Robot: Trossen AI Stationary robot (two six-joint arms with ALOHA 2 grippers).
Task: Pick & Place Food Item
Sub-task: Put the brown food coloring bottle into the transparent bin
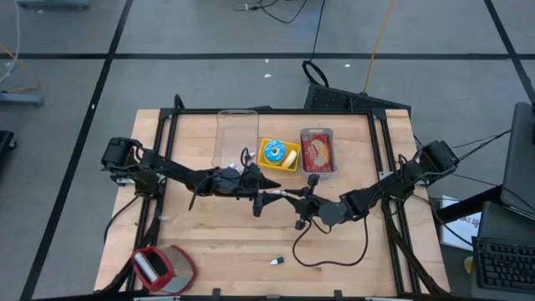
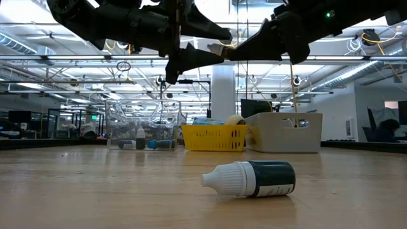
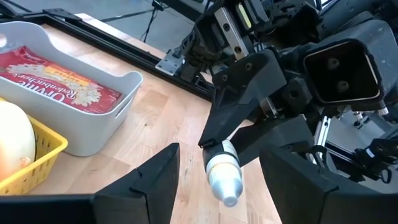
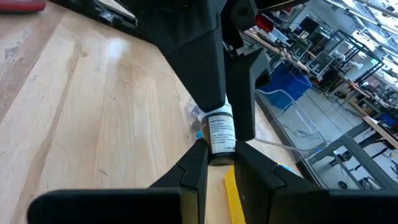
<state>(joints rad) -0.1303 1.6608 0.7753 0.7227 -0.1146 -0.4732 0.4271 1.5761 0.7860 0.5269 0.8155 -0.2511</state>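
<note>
A small dropper bottle (image 4: 219, 132), white-capped with a white label, hangs in the air over the middle of the table. My right gripper (image 4: 221, 154) is shut on it and reaches in from the table's right. My left gripper (image 1: 256, 191) faces it from the left and is open. Its two fingers (image 3: 149, 180) stand on either side of the bottle's white cap (image 3: 224, 174), with a gap on both sides. A second bottle (image 2: 251, 179) of the same kind lies on its side on the tabletop near the front edge. My right gripper pinches the bottle's labelled body near its bottom end (image 4: 219, 148) between its two fingers. The fingers come in about level from the table's right and lie along the bottle. The bottle is lifted clear of the table and lies about level, its cap pointing at my left gripper.
At the far middle stand a yellow basket (image 1: 290, 165), a white bin (image 1: 332, 134) with a red packet, and a clear container (image 1: 236, 134). A red and grey object (image 1: 163, 267) sits at the near left corner. A black cable (image 1: 334, 255) loops on the wood.
</note>
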